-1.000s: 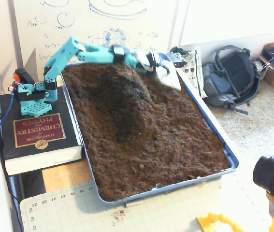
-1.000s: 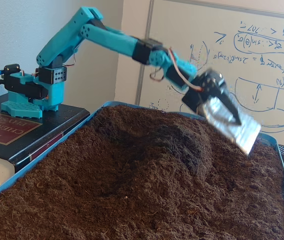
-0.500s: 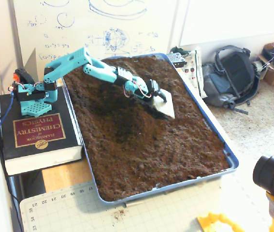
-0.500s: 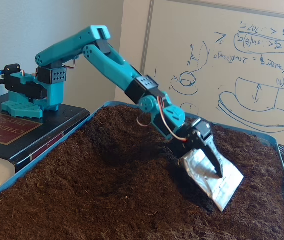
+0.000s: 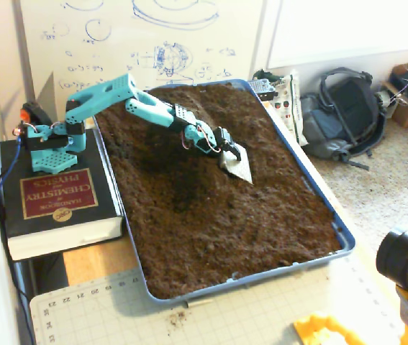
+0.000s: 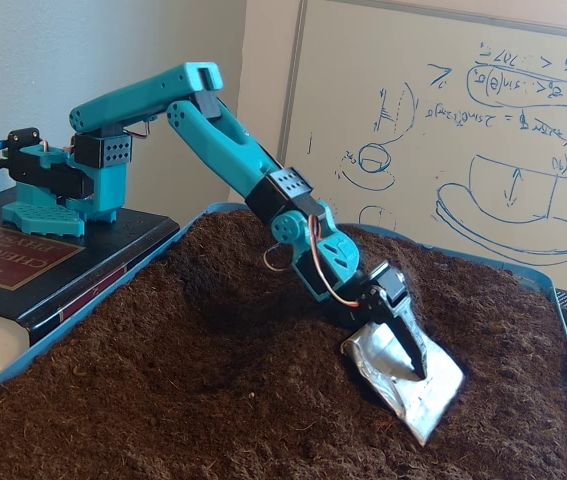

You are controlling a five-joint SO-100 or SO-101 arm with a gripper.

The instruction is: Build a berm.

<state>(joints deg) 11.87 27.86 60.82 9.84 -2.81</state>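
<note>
A blue tray [image 5: 261,277] is filled with loose dark brown soil. The berm [image 5: 186,162] is a rounded ridge running lengthwise down the tray's middle; in the low fixed view the berm [image 6: 273,345] rises just left of the tool. My teal gripper [image 5: 231,152] is shut on a silver foil-wrapped scoop plate [image 5: 239,167]. From the low side, the gripper [image 6: 413,352] is reached down and the scoop plate [image 6: 413,390] lies tilted, its lower edge resting in the soil on the ridge's right flank.
The arm's base stands on a thick black book [image 5: 56,198] left of the tray. A whiteboard [image 6: 503,110] stands behind. A backpack [image 5: 347,108] lies on the floor to the right, a cutting mat [image 5: 189,316] and a camera [image 5: 405,262] sit in front.
The arm came down from the tray's far end, where the scoop hung in the air, to mid-tray. The scoop now sits lower, in the soil and closer to the ridge.
</note>
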